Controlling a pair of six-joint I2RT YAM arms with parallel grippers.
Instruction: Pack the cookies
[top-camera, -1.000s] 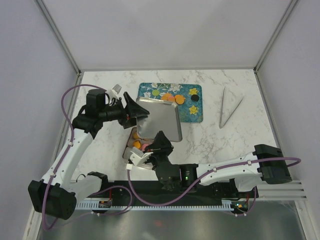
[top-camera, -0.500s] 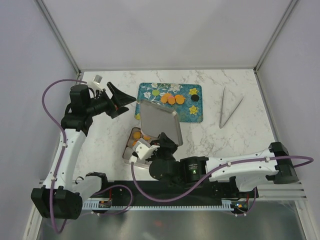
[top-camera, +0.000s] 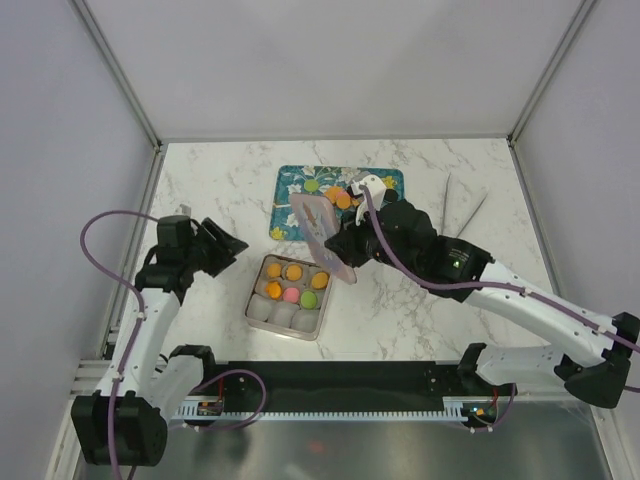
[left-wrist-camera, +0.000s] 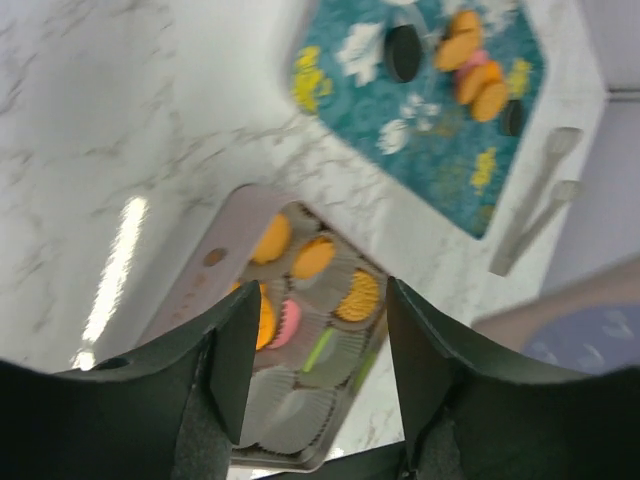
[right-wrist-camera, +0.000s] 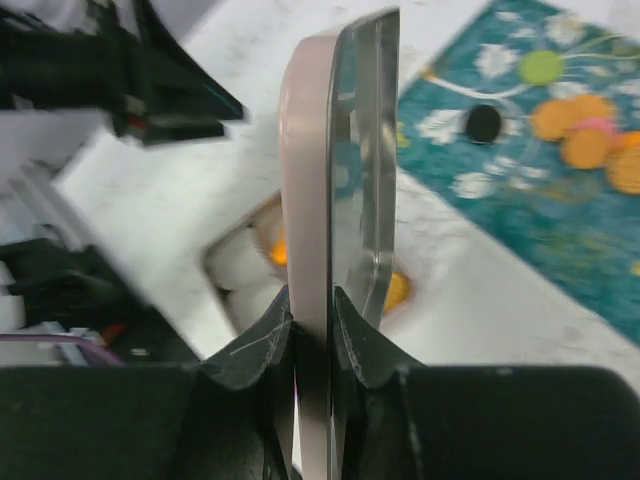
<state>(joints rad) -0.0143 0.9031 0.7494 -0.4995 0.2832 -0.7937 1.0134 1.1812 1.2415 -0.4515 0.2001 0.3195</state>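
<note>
The right pincer (right-wrist-camera: 311, 300) was shut tight on the lid (top-camera: 322, 235). Its 2 fingers (right-wrist-camera: 262, 340) pinched the lid's bottom edge, 1 on each side, w/ no gap left. The lid stood up on its edge, pink on 1 side & shiny grey metal on the other. It hung tipped a bit at the far right corner of the tin (top-camera: 249, 300) & hid that corner from the top cam. Nobody could tell if the lid touched the tin.

The left pincer (left-wrist-camera: 320, 295) was open & held nothing. It hung to the left of the tin, apart from it. In its own cam the 2 black fingers (left-wrist-camera: 235, 345) stood wide & the tin showed in the gap btw them.

The cookies (top-camera: 293, 271) were in 2 spots. 6 sat in paper cups in the tin: 4 orange, 1 pink, 1 green. The 3 cups in the near row (top-camera: 282, 318) showed only white paper. More cookies lay on the teal tray (top-camera: 288, 188) at the back of the counter (top-camera: 430, 300): orange ones bunched up w/ a pink one, plus a green one & black ones. The right arm (top-camera: 450, 262) reached across the tray's right part & hid some of it from the top cam. Grey tongs (top-camera: 446, 195) lay on the counter just right of the tray, not touching it.
</note>
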